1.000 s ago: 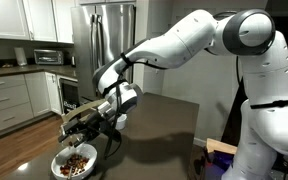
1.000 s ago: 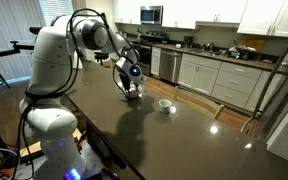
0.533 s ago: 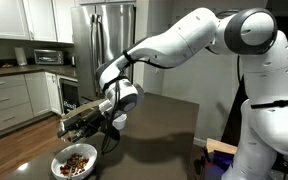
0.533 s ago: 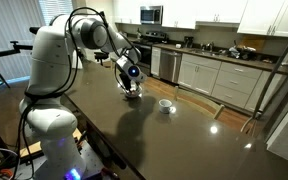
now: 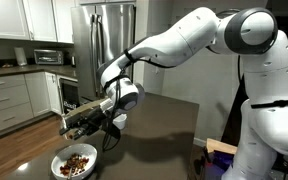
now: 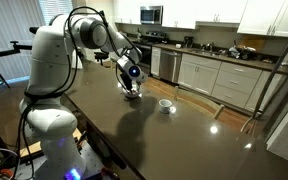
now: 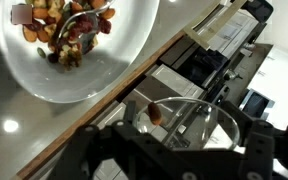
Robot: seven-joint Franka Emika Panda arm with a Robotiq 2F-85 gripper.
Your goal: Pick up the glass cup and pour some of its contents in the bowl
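- the arm (image 5: 184,45) is being stretched out low over the dark table (image 6: 189,140), with its wrist bent toward the table's near corner.
- the bowl (image 5: 72,175) is sitting on that corner; in the wrist view the bowl (image 7: 59,85) is being shown wide and white, with brown pieces heaped in its middle.
- the gripper (image 5: 84,122) is being held just above the bowl and slightly to one side of it, turned well off vertical.
- the glass cup (image 7: 189,125) is being gripped between the fingers, which are being seen as dark shapes on either side of it; it is lifted clear of the table and tipped toward the bowl.
- the white cup (image 6: 165,105) is being left alone, well apart from the gripper.
- the contents (image 7: 154,112) are being seen as a single brown bit near the glass rim; how much is left inside cannot be told.
- the pouring step is judged to be in hand, with the lift already done.
- the next move is judged to call for a slow added tilt with the rim kept over the bowl, so that only some bits are let out and none are dropped on the table.
- no brand, label or writing is being shown clearly enough to be read.
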